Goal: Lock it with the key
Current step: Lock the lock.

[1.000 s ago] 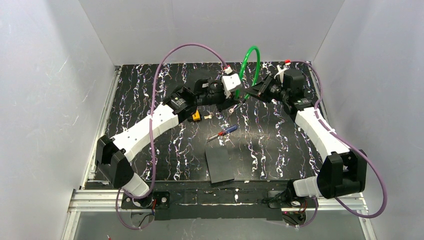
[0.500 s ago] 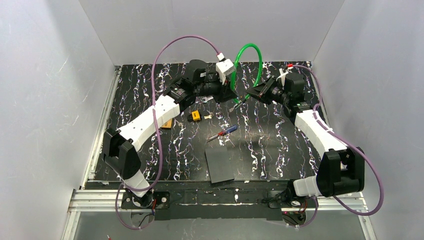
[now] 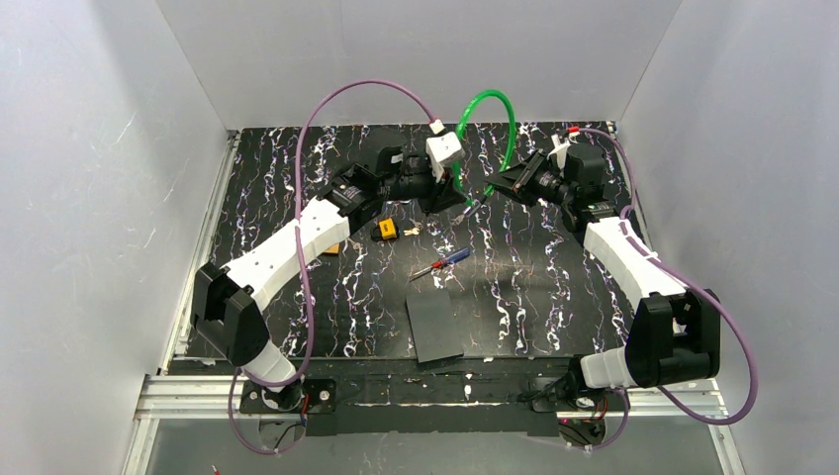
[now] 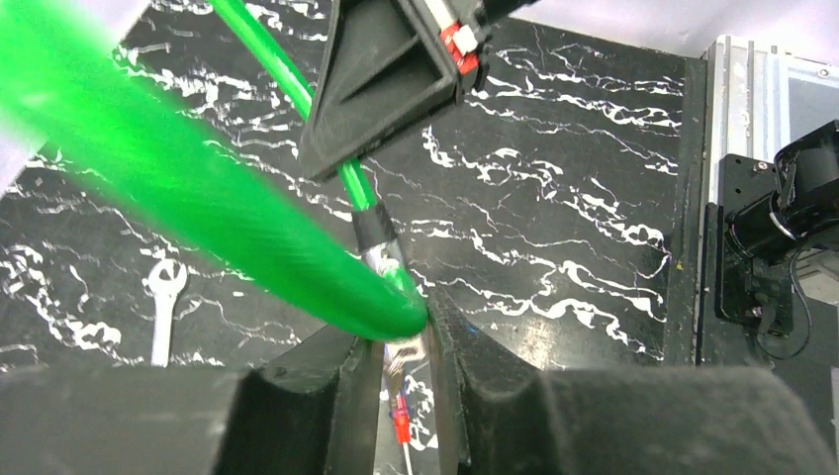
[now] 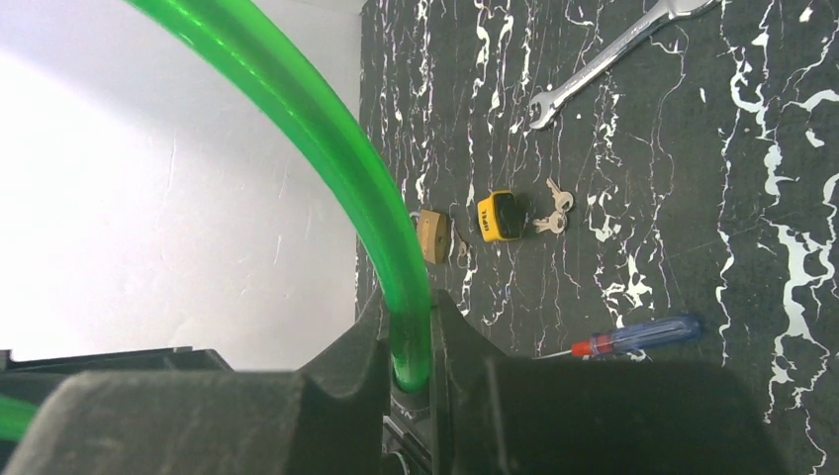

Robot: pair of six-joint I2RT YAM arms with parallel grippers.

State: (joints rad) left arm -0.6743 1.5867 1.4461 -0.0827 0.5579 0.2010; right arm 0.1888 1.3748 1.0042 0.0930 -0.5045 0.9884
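The key [image 3: 388, 230], beside a yellow-and-black tape measure, lies on the mat below my left arm; it also shows in the right wrist view [image 5: 498, 216]. A green cable loop [image 3: 510, 129] arches between both grippers. My left gripper [image 3: 466, 209] is shut on one end of the cable [image 4: 198, 188], with its jaws [image 4: 406, 341] pinching it. The cable's metal tip [image 4: 381, 252] lies just beyond them. My right gripper [image 3: 498, 185] is shut on the other end [image 5: 411, 346]. The brass padlock [image 5: 429, 236] lies beside the tape measure.
A red-and-blue screwdriver [image 3: 442, 263] lies mid-mat, also in the right wrist view [image 5: 638, 336]. A black sheet [image 3: 433, 325] lies near the front edge. A silver wrench [image 5: 604, 54] lies at the back. White walls close three sides.
My left wrist swung up and back, then settled slightly lower, and the green loop shifted left with it. The right arm barely moved. The key stayed put.
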